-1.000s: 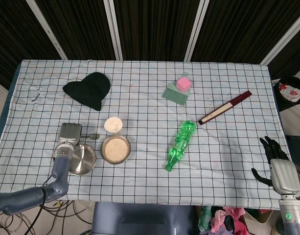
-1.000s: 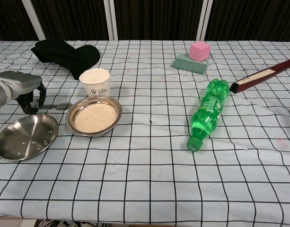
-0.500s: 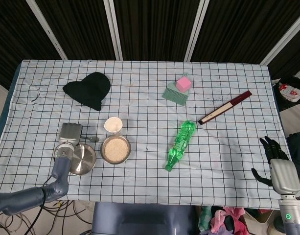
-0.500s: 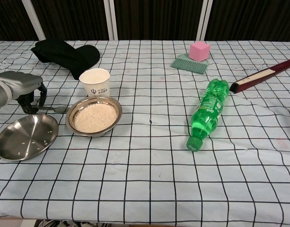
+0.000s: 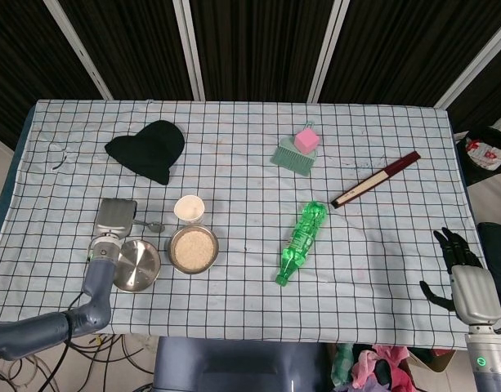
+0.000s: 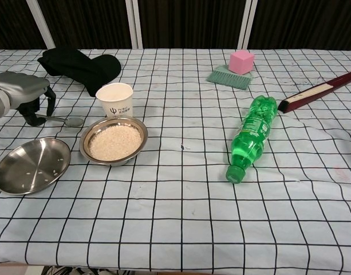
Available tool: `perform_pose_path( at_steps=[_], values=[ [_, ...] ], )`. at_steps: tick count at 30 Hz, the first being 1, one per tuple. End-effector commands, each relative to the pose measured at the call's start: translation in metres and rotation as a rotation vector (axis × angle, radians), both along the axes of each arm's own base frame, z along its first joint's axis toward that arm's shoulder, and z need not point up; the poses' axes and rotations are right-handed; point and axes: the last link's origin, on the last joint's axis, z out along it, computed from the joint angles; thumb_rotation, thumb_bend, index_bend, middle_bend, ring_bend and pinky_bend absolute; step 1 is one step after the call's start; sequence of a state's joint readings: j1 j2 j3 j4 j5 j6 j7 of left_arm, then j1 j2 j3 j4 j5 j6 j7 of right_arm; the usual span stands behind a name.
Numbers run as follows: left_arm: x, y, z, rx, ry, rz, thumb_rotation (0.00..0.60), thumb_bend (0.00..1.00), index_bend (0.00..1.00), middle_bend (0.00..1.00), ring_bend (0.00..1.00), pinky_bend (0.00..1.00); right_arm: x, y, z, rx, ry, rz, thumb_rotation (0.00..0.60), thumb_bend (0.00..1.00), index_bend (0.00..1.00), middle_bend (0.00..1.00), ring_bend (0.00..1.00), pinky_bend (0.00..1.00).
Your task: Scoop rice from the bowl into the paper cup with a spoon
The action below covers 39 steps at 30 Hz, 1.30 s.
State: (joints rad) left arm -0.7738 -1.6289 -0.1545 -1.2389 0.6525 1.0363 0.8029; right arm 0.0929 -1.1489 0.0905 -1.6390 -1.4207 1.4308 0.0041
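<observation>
Head view: the left hand (image 5: 116, 219), boxy grey metal, pinches the slim steel spoon (image 5: 149, 225) by its handle, left of the white paper cup (image 5: 189, 208). The round steel bowl (image 5: 193, 250) of pale, grainy rice sits just near of the cup, beside a shallow polished dish (image 5: 137, 265). The right hand (image 5: 462, 273) hangs off the right table edge, dark fingers spread.

Chest view: the spoon (image 6: 65, 120) has risen and swung farther from the dish (image 6: 31, 165) than a second ago, its oval end now level with the cup (image 6: 114, 99). The left hand (image 6: 22, 94) has lifted with it.
</observation>
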Motion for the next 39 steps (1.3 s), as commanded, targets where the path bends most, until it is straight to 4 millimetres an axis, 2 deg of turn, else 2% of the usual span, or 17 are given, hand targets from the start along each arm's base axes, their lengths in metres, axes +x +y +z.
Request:
perform_pose_path(
  at_steps=[1,6,10,19,24,29,39],
  values=[
    [0.002,0.0,0.006,0.012,0.001,-0.015,0.6,0.47,0.62,1.0,1.0,1.0,0.0,0.0,0.0,0.001,0.0,-0.001,0.6,0.23,0.0,0.0,0.0,0.19],
    [0.009,0.0,0.016,0.026,0.005,-0.045,0.6,0.5,0.67,1.0,1.0,1.0,0.0,0.0,0.0,0.001,-0.004,-0.002,0.6,0.23,0.0,0.0,0.0,0.19],
    [0.021,-0.003,0.027,0.032,0.03,-0.097,0.6,0.51,0.72,1.0,1.0,1.0,0.0,0.0,0.0,-0.002,-0.008,-0.003,0.6,0.23,0.0,0.0,0.0,0.19],
    [0.049,-0.009,0.038,0.012,0.12,-0.193,0.6,0.51,0.75,1.0,1.0,1.0,0.0,0.0,0.001,-0.005,-0.023,-0.011,0.6,0.23,0.0,0.0,0.0,0.19],
    [0.065,-0.012,0.036,-0.008,0.175,-0.245,0.6,0.51,0.75,1.0,1.0,1.0,0.0,0.0,0.001,-0.007,-0.03,-0.013,0.6,0.23,0.0,0.0,0.0,0.19],
    [0.083,-0.015,0.023,-0.057,0.324,-0.329,0.6,0.51,0.75,1.0,1.0,1.0,0.0,0.0,0.002,-0.01,-0.044,-0.019,0.6,0.23,0.0,0.0,0.0,0.19],
    [0.104,-0.02,0.005,-0.108,0.529,-0.356,0.6,0.51,0.76,1.0,1.0,1.0,-0.001,-0.001,0.003,-0.011,-0.067,-0.031,0.6,0.23,0.0,0.0,0.0,0.19]
  ],
)
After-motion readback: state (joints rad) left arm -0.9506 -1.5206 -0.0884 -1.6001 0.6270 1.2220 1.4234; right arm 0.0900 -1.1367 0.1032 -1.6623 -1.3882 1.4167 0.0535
